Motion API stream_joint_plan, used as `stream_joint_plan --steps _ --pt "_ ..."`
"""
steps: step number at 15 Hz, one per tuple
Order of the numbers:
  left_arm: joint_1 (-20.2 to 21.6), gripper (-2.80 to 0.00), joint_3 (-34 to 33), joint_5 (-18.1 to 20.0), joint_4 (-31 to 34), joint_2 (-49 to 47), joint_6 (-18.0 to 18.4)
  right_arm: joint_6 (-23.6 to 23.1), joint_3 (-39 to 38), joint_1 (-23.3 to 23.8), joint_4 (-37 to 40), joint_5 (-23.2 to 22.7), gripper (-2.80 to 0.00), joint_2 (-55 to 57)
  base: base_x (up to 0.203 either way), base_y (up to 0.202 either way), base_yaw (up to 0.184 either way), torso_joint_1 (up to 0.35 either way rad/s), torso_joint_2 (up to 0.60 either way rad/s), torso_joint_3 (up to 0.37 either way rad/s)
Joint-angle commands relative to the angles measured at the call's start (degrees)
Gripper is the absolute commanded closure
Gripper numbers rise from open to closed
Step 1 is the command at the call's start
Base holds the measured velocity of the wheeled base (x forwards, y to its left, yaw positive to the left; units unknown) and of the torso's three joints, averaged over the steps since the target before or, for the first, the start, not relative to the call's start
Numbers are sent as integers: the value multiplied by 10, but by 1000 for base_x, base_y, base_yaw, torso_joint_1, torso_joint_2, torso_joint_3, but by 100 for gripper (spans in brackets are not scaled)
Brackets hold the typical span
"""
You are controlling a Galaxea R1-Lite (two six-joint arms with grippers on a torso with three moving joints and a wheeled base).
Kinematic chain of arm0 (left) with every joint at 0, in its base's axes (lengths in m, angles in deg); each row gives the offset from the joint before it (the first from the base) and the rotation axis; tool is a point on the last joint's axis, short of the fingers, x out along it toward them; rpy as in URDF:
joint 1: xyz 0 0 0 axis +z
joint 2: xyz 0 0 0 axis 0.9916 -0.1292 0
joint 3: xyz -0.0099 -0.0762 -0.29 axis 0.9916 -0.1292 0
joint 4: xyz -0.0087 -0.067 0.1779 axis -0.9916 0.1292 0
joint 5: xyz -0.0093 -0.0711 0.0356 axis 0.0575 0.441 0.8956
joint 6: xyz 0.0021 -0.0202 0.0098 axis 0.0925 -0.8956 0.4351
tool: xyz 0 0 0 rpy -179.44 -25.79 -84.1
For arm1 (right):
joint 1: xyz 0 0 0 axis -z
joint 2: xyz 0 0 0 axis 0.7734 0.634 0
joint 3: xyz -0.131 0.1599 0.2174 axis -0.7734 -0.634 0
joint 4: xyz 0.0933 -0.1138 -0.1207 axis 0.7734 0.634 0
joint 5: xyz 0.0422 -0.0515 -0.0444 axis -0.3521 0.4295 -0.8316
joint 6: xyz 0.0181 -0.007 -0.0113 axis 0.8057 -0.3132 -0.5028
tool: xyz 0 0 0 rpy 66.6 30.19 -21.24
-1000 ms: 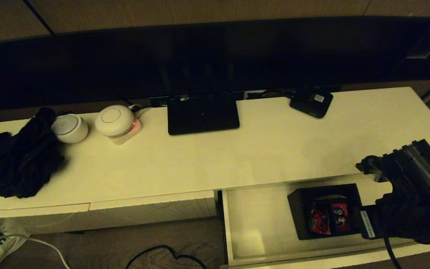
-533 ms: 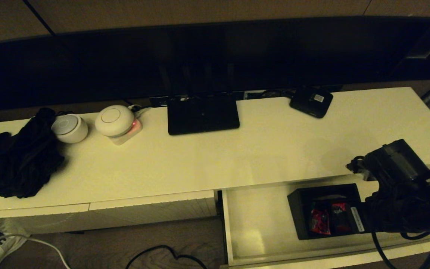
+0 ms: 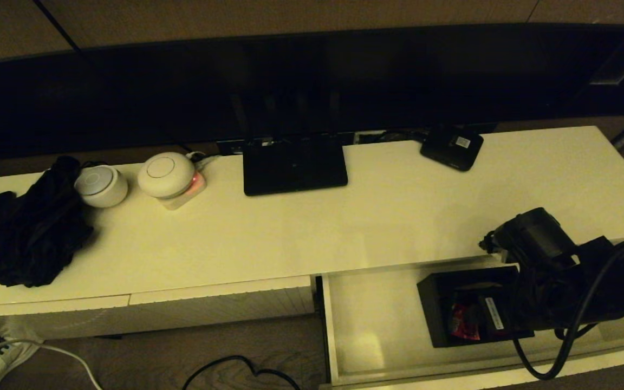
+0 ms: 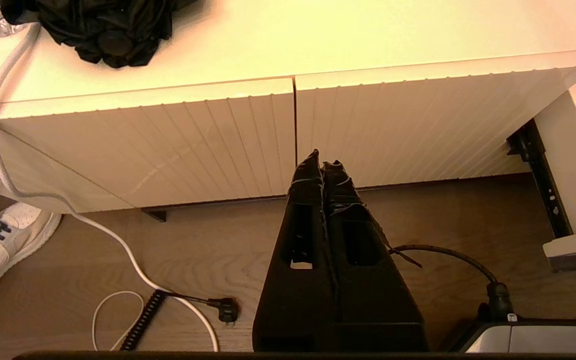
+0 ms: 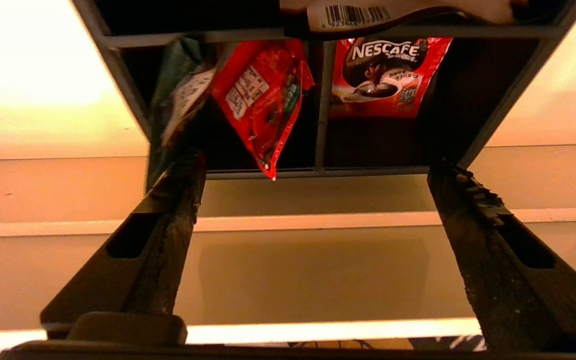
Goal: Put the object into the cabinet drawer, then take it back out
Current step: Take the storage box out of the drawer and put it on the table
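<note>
In smooth pale drawer [image 3: 369,330]: rectangular black divided box [image 3: 442,309], right pincer [image 5: 313,185] splayed.

The open cabinet drawer [image 3: 377,325] carries the black organiser box [image 3: 439,317], which sits on its pale floor right at the right gripper [image 5: 313,172], between the spread fingers. Beyond the gripper, the cream cabinet top [image 3: 344,216] bears a flat router [image 3: 294,165], a small labelled device [image 3: 451,147], two white pucks [image 3: 166,174] and dark cloth [image 3: 30,227].
</note>
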Motion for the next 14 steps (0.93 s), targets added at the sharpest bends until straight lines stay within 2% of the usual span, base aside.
stream_joint_plan --steps 1,14 --pt "0 0 -2 -1 0 0 0 1 0 0 -4 3 -280 16 0 0 0 0 0 0" --pt "-1 0 -2 -1 0 0 0 5 7 23 -99 -1 -280 40 0 0 0 0 0 0"
